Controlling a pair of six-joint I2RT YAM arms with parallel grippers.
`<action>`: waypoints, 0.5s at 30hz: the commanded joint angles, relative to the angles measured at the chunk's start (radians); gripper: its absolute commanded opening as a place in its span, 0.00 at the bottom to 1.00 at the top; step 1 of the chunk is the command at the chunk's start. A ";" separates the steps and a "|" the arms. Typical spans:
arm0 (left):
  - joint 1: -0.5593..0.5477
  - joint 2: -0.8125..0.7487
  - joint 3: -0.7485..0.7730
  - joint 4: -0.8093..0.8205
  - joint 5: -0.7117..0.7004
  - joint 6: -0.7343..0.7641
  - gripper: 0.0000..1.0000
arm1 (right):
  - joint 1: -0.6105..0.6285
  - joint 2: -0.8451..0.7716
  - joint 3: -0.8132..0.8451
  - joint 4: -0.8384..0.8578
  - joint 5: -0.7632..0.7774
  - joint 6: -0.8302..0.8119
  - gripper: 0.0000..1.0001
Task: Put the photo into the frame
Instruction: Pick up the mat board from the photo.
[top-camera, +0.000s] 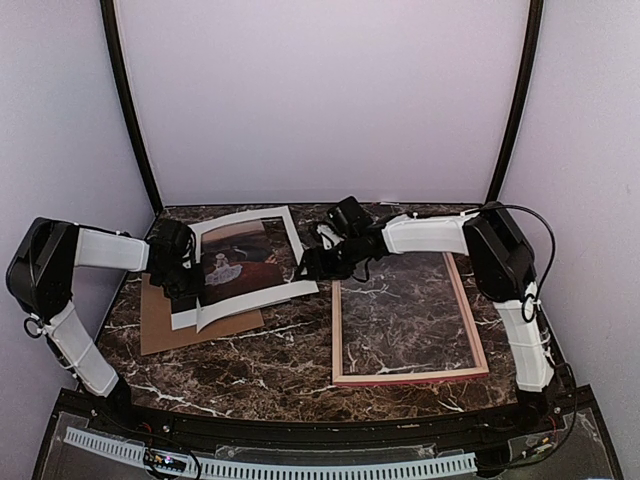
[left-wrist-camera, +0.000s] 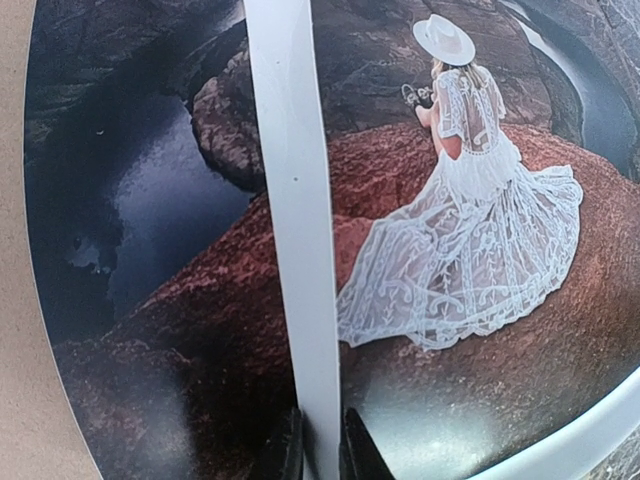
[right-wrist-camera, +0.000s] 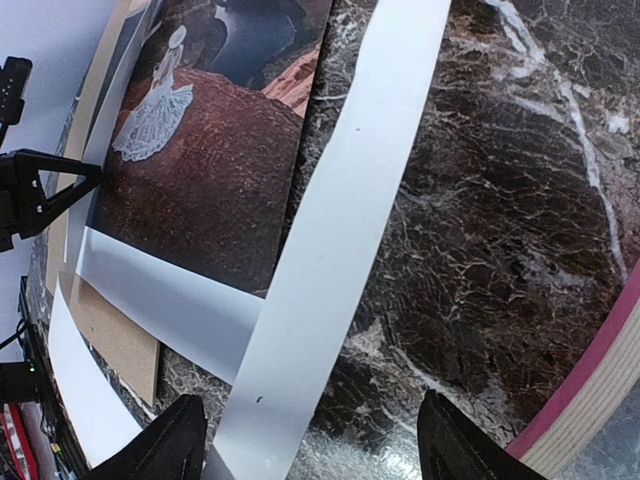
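Note:
The photo (top-camera: 245, 262) lies at the back left of the marble table, partly on the brown board. It shows a dark rocky scene with a woman in a white dress (left-wrist-camera: 470, 240) and has a white border. My left gripper (top-camera: 182, 268) is at the photo's left edge, shut (left-wrist-camera: 320, 452) on a white border strip (left-wrist-camera: 300, 200) that stands up across the view. My right gripper (top-camera: 308, 264) is open (right-wrist-camera: 315, 450) at the photo's right edge, with the white border strip (right-wrist-camera: 340, 220) between its fingers. The frame (top-camera: 410, 376) lies flat at the right, its pink and wood edge (right-wrist-camera: 590, 400) beside my right gripper.
A brown cardboard backing board (top-camera: 165, 325) lies under the photo's left part and shows in the right wrist view (right-wrist-camera: 120, 340). Marble shows through the frame's opening (top-camera: 405, 310). Pale walls and two dark posts close the back and sides.

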 joint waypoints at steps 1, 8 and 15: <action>-0.004 -0.047 -0.029 -0.042 -0.006 0.010 0.15 | -0.016 -0.058 0.010 -0.002 -0.023 -0.004 0.73; -0.010 -0.051 -0.045 -0.027 -0.004 0.009 0.15 | -0.024 -0.027 0.023 0.068 -0.152 0.064 0.68; -0.031 -0.052 -0.062 -0.012 -0.019 -0.001 0.15 | -0.046 0.013 0.033 0.173 -0.273 0.184 0.57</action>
